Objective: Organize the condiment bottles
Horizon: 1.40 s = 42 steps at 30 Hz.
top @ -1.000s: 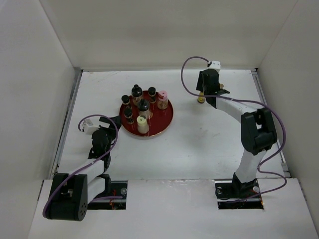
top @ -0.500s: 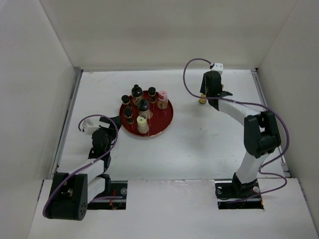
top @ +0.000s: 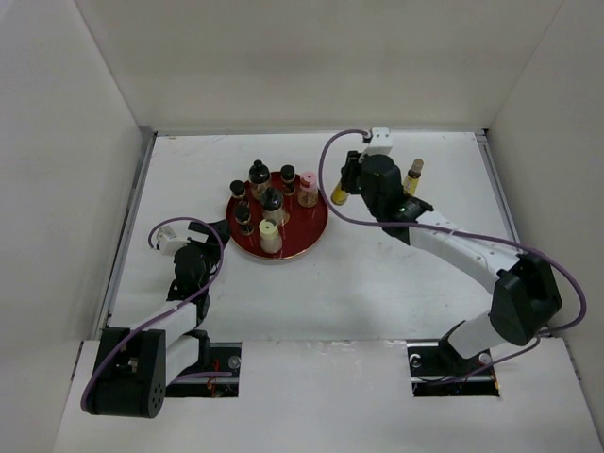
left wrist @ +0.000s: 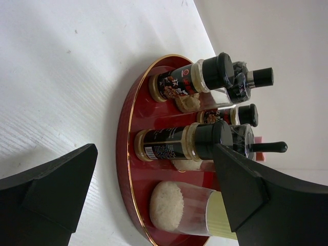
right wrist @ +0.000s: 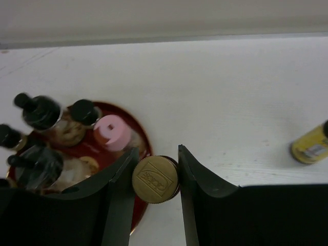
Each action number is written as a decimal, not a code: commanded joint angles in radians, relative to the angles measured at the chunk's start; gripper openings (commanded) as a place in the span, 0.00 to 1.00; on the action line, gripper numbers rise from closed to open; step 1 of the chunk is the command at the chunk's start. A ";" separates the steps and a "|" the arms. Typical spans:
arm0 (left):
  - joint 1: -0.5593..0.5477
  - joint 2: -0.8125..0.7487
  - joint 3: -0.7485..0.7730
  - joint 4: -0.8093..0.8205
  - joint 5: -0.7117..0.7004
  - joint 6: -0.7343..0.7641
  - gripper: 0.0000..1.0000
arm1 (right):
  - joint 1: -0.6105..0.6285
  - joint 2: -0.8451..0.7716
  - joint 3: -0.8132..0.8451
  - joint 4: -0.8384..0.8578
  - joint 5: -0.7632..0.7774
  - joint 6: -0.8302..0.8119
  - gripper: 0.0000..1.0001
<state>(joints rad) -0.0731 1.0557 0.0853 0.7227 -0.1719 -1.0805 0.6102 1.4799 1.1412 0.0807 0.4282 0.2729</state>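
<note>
Top view, tray (top: pixel 316 233) as dial.

Done so far, judging by layout: seven bottles standing on tray; five dark bottles (top: pixel 272 199) with black caps, grouped from centre out to 9 and 12 o'clock; pink-capped bottle (top: pixel 309 180) at 1 o'clock; cream-capped bottle (top: pixel 269 230) at 6 o'clock.

In hand: right gripper (right wrist: pixel 156 154) clamped on amber bottle (right wrist: pixel 155 179) just below its gold cap; fingers snug on either side; bottle tilted, at 2 o'clock just beside rim, near pink-capped bottle; cannot tell whether lifted off table (top: pixel 396 274) or touching it.

Left to do: setting amber bottle down among the rest; then fetching second amber bottle (top: pixel 412 176), alone on table, further out along 2 o'clock and well apart from tray; seen in right wrist view at far right edge.

Left gripper (left wrist: pixel 155 147) spread wide, holding nothing; low at 8 o'clock, just outside rim, facing the dark bottles; no contact seen.

Estimate: seven of nine placed, eighth in transit, ninth untouched; open tray floor showing mainly at 3 to 5 o'clock, likely room for both.
</note>
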 commanded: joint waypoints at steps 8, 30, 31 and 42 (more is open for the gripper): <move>-0.003 -0.033 0.013 0.047 -0.006 0.017 1.00 | 0.184 0.195 0.139 0.188 -0.032 -0.009 0.29; 0.002 -0.013 0.014 0.054 0.005 0.008 1.00 | 0.222 0.484 0.290 0.269 0.021 -0.126 0.37; 0.003 -0.010 0.014 0.057 0.011 0.005 1.00 | 0.224 0.485 0.287 0.269 0.018 -0.124 0.41; -0.003 -0.002 0.018 0.058 0.011 0.004 1.00 | 0.240 0.359 0.218 0.275 0.023 -0.110 0.70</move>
<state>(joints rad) -0.0734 1.0565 0.0853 0.7235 -0.1711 -1.0771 0.8341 1.9408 1.3659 0.2913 0.4416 0.1539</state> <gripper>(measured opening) 0.997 0.698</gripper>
